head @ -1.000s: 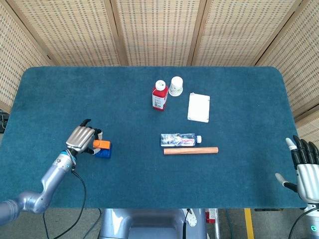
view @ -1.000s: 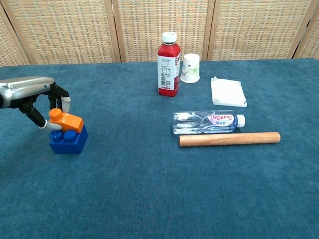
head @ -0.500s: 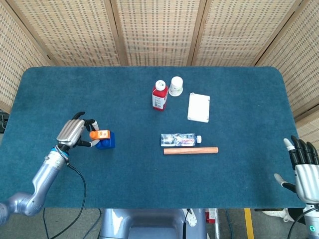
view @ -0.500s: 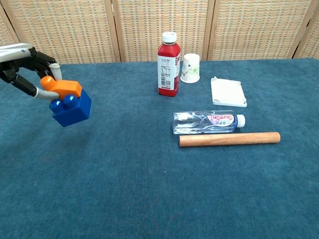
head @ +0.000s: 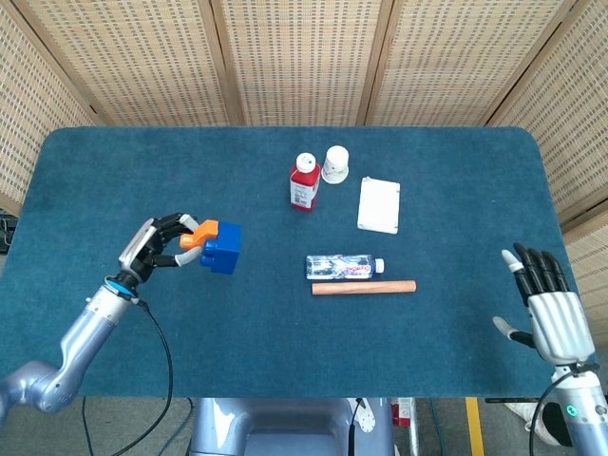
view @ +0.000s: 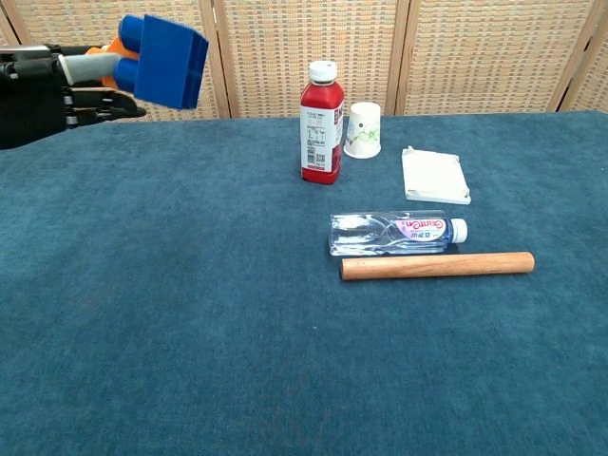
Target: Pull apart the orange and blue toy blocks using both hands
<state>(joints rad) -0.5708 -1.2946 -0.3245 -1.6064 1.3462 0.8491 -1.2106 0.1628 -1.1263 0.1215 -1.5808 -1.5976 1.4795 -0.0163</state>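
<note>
My left hand [head: 157, 245] [view: 52, 85] holds the joined blocks in the air above the table's left side. Its fingers grip the orange block [head: 201, 234] [view: 116, 49], and the blue block [head: 222, 249] [view: 169, 61] sticks out to the right, still attached. The pair is tipped on its side. My right hand [head: 548, 302] hovers over the table's front right corner, palm turned away, fingers spread and holding nothing. It shows only in the head view.
On the blue cloth table [head: 456, 190] lie a clear plastic bottle [head: 344, 267] [view: 394, 232] and a wooden rod [head: 364, 287] [view: 437, 265]. Behind them stand a red bottle [head: 304, 182] [view: 321, 123], a paper cup [head: 334, 164] [view: 363, 130] and a white pad [head: 379, 204] [view: 435, 176].
My left hand has lifted the joined blocks off the table, up and to the right, tipping them sideways. My right hand has moved inward toward the table.
</note>
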